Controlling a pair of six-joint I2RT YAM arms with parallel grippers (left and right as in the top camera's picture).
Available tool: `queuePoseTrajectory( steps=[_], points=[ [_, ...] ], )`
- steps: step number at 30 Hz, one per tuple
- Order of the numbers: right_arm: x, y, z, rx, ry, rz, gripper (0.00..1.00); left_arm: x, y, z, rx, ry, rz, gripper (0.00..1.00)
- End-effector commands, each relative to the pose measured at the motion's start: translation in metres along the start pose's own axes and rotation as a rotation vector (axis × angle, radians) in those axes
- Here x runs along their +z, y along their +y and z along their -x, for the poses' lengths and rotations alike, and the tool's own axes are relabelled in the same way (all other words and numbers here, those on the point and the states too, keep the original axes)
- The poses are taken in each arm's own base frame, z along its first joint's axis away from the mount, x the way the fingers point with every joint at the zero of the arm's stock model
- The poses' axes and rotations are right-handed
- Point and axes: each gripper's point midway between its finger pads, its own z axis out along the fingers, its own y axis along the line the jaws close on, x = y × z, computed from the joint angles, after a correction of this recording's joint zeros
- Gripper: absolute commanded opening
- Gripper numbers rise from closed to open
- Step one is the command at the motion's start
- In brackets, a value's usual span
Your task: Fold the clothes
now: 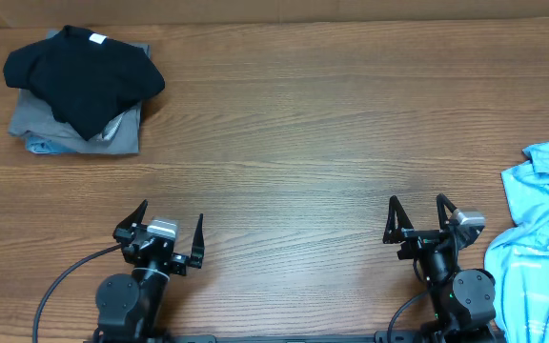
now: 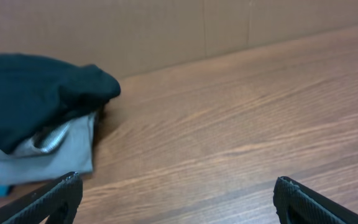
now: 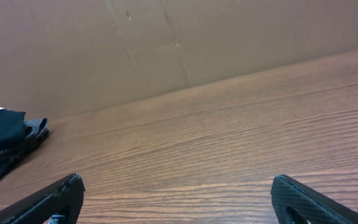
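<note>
Your black T-shirt (image 1: 84, 76) is at the far left of the table (image 1: 303, 124), well apart from both arms. It lies on top of a stack, with a grey garment (image 1: 34, 119) under it and a sliver of blue cloth (image 1: 41, 146) at the bottom. It is doubled over but lumpy, and its edges overhang the grey layer. My read is that the stack is the put-away spot, so the shirt is either roughly done or needs squaring (can't tell which from here).

Left gripper (image 1: 172, 211) has its jaws spread wide with nothing between them, moving at the near edge. Its wrist view shows only bare wood between the fingers (image 2: 55, 199). Right gripper (image 1: 416, 200) is the same, wide apart and empty, at the near edge. Both keep the middle of the table free for spreading cloth.

A crumpled light blue garment (image 1: 541, 257) is heaped at the right edge, just beside the right arm. It is probably the waiting pile.

On writing: there is a small white label (image 1: 96, 39) at the shirt's neck, too small to read. The blue garment has faint pale markings, also unreadable. No logo is visible anywhere.
</note>
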Motion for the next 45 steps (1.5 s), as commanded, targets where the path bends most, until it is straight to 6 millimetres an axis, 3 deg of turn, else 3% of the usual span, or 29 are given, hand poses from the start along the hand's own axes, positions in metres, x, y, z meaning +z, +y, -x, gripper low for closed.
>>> queuePoseTrajectory(
  steps=[1, 5, 45],
  points=[
    [-0.0007, -0.0002, 0.0031, 0.004, -0.015, 0.000, 1.00, 0.0067, 0.0007, -0.0074, 0.024, -0.050, 0.011, 1.00],
    [-0.0007, -0.0002, 0.0031, 0.004, -0.015, 0.000, 1.00, 0.0122, 0.0018, -0.0034, 0.032, -0.124, 0.021, 1.00],
    [-0.0008, -0.0002, 0.0031, 0.004, -0.015, 0.000, 1.00, 0.0122, 0.0025, -0.0038, 0.032, -0.121, 0.025, 1.00]
  ],
)
